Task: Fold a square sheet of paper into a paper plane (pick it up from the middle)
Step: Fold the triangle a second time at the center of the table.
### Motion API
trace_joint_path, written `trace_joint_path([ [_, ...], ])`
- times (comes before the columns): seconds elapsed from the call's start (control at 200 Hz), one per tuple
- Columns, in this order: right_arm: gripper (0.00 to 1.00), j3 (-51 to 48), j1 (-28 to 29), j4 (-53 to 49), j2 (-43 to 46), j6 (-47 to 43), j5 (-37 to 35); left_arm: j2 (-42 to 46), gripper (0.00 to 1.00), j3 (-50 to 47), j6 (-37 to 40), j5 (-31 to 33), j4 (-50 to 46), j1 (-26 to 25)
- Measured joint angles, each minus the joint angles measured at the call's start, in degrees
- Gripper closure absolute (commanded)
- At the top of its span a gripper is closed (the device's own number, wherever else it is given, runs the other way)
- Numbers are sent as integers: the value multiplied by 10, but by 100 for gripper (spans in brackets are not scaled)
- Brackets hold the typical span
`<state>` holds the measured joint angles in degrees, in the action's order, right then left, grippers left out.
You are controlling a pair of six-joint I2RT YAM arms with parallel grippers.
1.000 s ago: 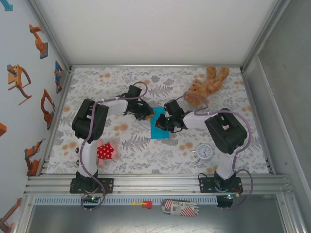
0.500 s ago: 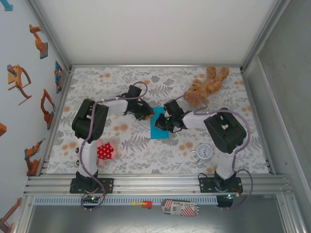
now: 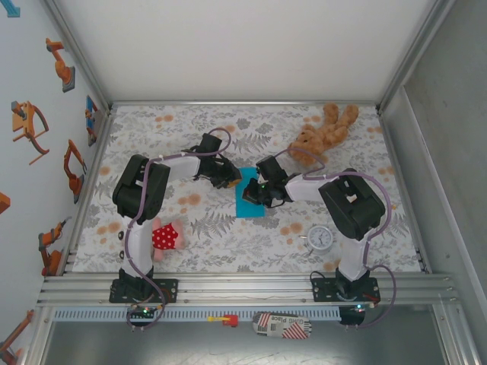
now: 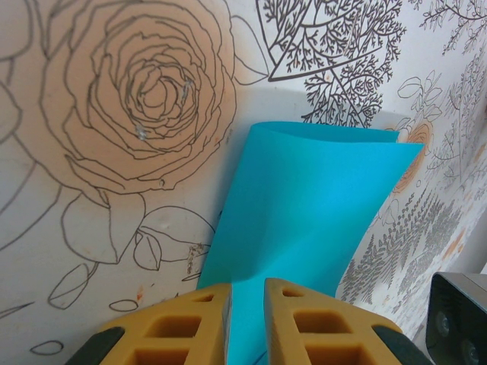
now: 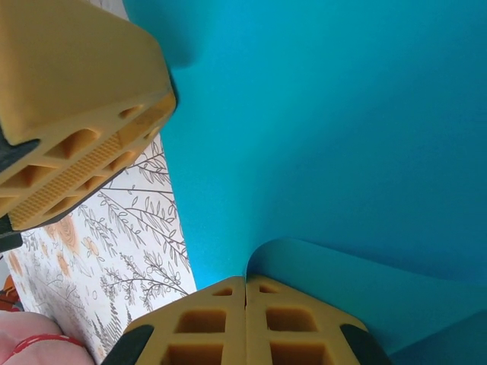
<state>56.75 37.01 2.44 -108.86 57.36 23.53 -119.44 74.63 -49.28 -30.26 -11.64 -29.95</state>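
the left gripper (image 4: 246,295) pinches one edge of the blue sheet of paper (image 4: 304,205), which curls away ahead of it on the table (image 4: 114,228). the right gripper (image 5: 245,287) is closed tight on a raised fold of the sheet, just beside the left one. compared with a second ago, neither gripper has moved; both grips are unchanged.

one paper sheet (image 3: 248,207), one teddy bear (image 3: 323,131), one clock (image 3: 320,238), one red spotted object (image 3: 165,237)
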Motion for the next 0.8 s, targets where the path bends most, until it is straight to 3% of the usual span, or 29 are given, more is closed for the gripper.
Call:
trace_joint_path([
  [0.155, 93, 4, 0, -7, 0, 0, -4, 1, 76, 12, 0, 7, -21, 1],
  [0.426, 70, 13, 0, -10, 0, 1, -5, 31, 69, 12, -1, 44, -56, 38],
  [0.631, 61, 16, 1, -2, 0, 3, 0, 93, 65, -40, -6, 65, -51, 76],
  [0.721, 49, 16, 1, 5, 0, 1, 7, 116, 64, -64, -7, 69, -44, 84],
  [0.801, 48, 17, 2, 12, 0, 3, 9, 134, 64, -87, -10, 67, -30, 86],
])
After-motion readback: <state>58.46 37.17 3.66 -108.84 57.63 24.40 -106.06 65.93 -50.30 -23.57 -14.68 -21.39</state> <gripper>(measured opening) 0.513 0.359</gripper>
